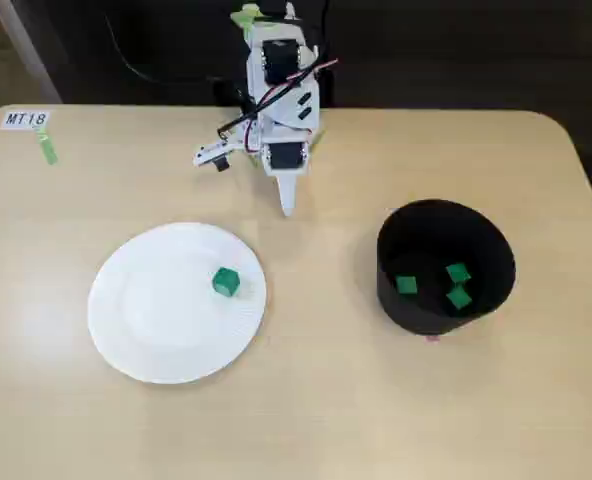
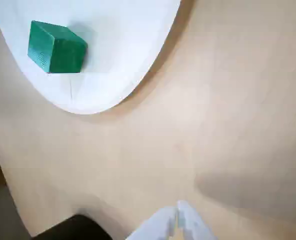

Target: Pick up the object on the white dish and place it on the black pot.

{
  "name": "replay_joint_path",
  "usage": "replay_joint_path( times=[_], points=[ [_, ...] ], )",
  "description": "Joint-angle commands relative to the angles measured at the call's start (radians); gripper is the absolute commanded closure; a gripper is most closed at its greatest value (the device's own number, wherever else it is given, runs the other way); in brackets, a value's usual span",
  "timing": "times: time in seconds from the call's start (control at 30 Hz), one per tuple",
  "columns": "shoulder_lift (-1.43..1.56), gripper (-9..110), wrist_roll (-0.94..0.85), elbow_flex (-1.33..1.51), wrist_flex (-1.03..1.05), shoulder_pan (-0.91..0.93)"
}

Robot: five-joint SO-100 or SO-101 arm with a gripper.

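While jaws point(image 2: 177, 210) sit pressed together, holding nothing, over bare surface point(image 2: 228, 100), I must open wide first. Green cube point(image 1: 225, 281) lies on white dish point(image 1: 136, 320), right part in fixed view. Black pot point(image 1: 396, 290) beyond, three cubes inside.

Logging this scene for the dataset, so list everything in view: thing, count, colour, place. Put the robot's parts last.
paper plate: 1, white, left of centre on the table in the fixed view.
cube on the plate: 1, green, near the plate's right rim.
pot: 1, black, right of the plate.
cubes in the pot: 3, green, on its floor.
label: 1, white, far left corner.
tape strip: 1, green, below the label.
table: 1, light wood.
arm: 1, white, far edge.
gripper: 1, white, shut, empty, above bare table.
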Motion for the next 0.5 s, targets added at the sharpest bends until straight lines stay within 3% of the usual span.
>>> replay_joint_path(
  times=[0.0, 0.3, 0.47],
  points=[
    [0.109, 101, -0.058, -0.037, -0.064, 0.014],
    [0.109, 101, -0.072, -0.063, -0.046, -0.014],
    [0.091, 101, -0.078, -0.222, -0.002, -0.028]
  ],
)
